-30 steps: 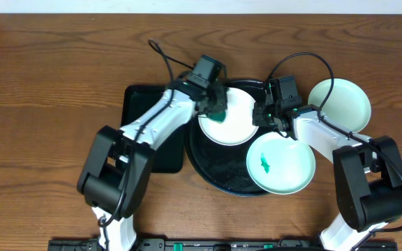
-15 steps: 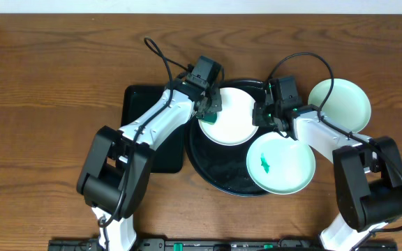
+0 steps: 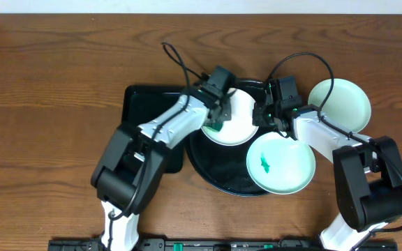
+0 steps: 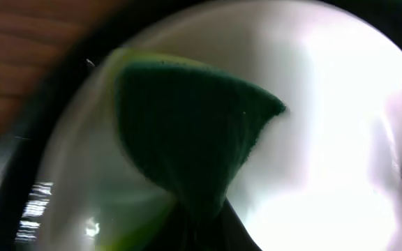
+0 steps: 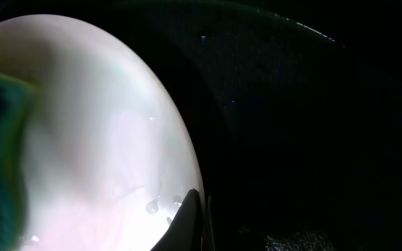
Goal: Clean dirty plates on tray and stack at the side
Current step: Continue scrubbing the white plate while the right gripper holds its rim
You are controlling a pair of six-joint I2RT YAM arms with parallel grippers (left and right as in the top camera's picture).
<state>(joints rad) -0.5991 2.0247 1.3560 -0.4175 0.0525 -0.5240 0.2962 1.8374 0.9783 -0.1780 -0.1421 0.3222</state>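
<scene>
- The plate (image 3: 239, 122) being wiped lay face up in the back half of the round tray (image 3: 215, 171). No green mark showed on its bare part, though the sponge hid some of it.
- Being round, it had no long axis and pointed no particular way (only its open face, upward, mattered).
- The sponge (image 4: 187, 132) was folded into a dark green wedge. It fanned out from the left fingers and pressed on the plate's left side.
- The left gripper (image 3: 215, 120) was clamped tight on that sponge.
- The right gripper (image 3: 264, 117) sat at the plate's right edge. Its fingers looked pinched narrow on the rim to steady the plate.
- To do this step well, I judged the sponge should sweep flat across the centre with light downward pressure. The right hold should stay firm, so the plate neither spun nor slid on the glossy tray.
- A smeared plate (image 3: 288, 167) lay near, over the tray's front right rim, waiting its turn.
- A clean plate (image 3: 340, 103) rested on the worktop (image 3: 61, 70), right of the tray.
- A rectangular tray (image 3: 139, 104) sat to the left.
</scene>
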